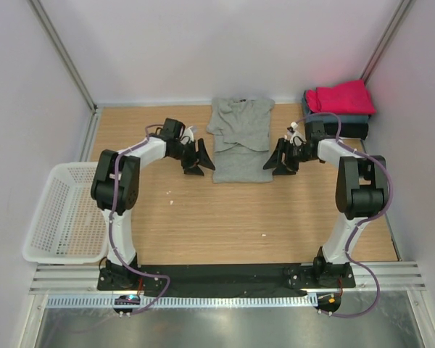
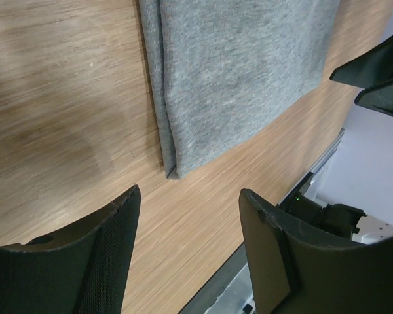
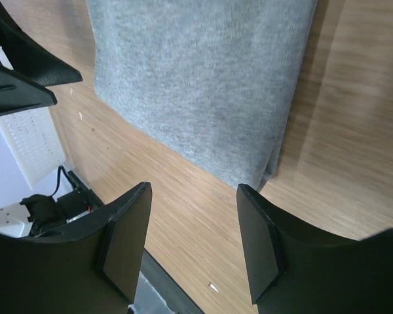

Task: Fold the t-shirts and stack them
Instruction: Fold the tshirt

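I judge the step in hand to be the cross fold of the heather-grey t-shirt (image 1: 239,141). It lies at the far middle of the bench (image 1: 225,217), its sides already turned in to make a narrow panel.

The left claw (image 1: 201,158) and right claw (image 1: 281,158) both stand open with nothing in them. Each sits just beside a near corner of the shirt, one on each side.

To do this well, I would bring each claw in low over its own corner. The wrist views show a doubled edge there, so I would pinch every layer, not just the top one. Then I would lift both corners together and level and carry the hem toward the far end. If one side leads, the panel will skew and the turned-in sides may spill open.

The sleeve area near the collar looks rumpled, so the fold should land short of it or flatten it.

The shirt's long axis runs near to far. The collar points to the far wall and the hem points toward the arm bases, and it lies close to square with the bench.

The folded stack (image 1: 339,109), with a magenta-red tee on top, waits in the far right corner.
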Robot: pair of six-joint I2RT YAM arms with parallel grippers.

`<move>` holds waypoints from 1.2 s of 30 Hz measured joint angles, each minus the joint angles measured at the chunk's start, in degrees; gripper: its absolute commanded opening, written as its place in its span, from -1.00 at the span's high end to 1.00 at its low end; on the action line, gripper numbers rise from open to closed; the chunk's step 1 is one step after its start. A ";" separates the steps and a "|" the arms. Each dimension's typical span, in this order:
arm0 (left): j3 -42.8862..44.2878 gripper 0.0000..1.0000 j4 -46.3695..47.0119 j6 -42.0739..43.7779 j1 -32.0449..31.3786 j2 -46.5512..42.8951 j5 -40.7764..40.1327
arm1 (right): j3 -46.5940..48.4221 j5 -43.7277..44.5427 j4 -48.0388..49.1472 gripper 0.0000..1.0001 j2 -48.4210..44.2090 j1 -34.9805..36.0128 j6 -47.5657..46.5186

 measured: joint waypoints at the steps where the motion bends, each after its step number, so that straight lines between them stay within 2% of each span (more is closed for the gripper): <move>1: -0.20 -0.27 -0.24 -0.28 0.00 0.11 0.20 | -0.55 -0.61 -0.15 -0.22 0.02 0.00 0.04; 18: -2.97 -0.29 2.56 -3.56 -1.64 0.66 1.62 | -5.09 -1.92 -5.55 -0.22 -0.02 0.00 -4.22; 36: -0.35 -0.28 4.42 -5.79 -2.38 6.21 6.14 | -4.11 -5.01 -2.73 -0.18 5.46 -0.07 -3.10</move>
